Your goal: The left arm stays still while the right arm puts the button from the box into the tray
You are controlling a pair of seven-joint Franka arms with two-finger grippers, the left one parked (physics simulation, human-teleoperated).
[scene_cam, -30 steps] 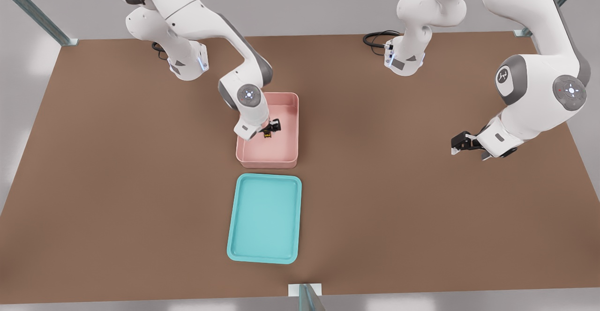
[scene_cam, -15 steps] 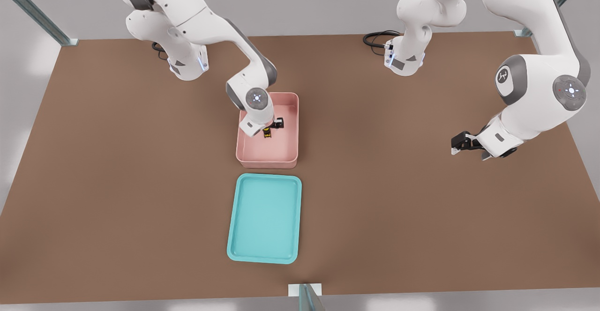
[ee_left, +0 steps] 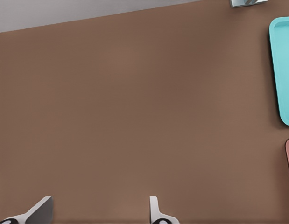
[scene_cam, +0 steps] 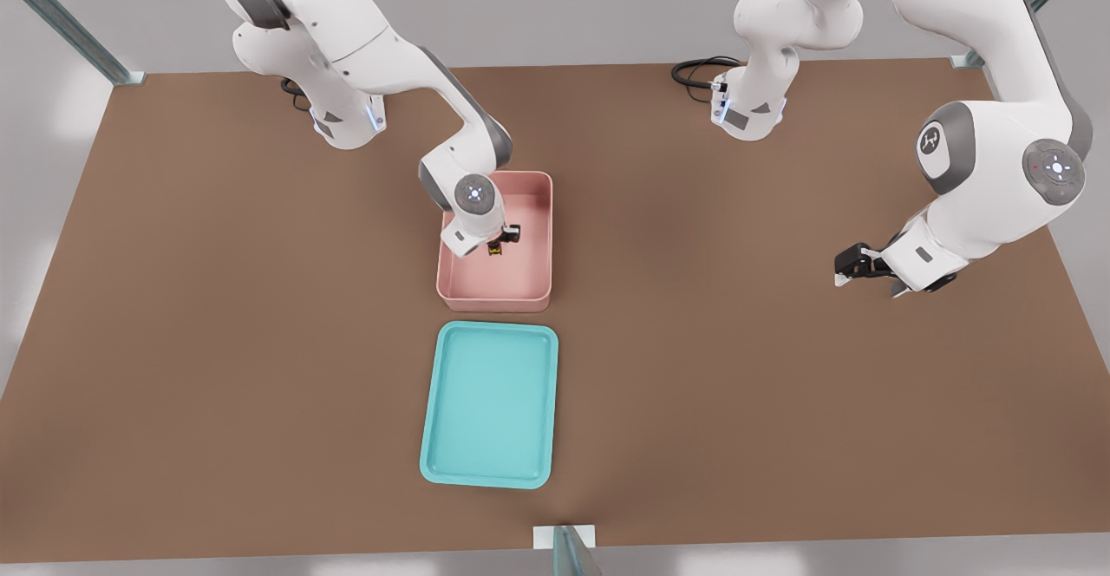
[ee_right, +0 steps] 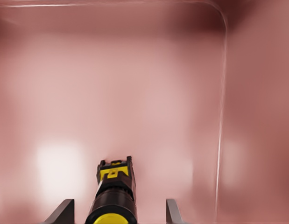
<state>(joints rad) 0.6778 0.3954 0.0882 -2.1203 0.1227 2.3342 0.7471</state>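
Front view shows the gripper (scene_cam: 497,242) lowered into the pink box (scene_cam: 495,298), upper centre of frame. Its fingers (ee_right: 64,211) stand apart either side of the button (ee_right: 114,196). Just below lies the teal tray (scene_cam: 490,478).

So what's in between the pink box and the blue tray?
Nothing but a strip of bare brown table, seen in the front view, separates the box from the tray. The gripper is inside the box.
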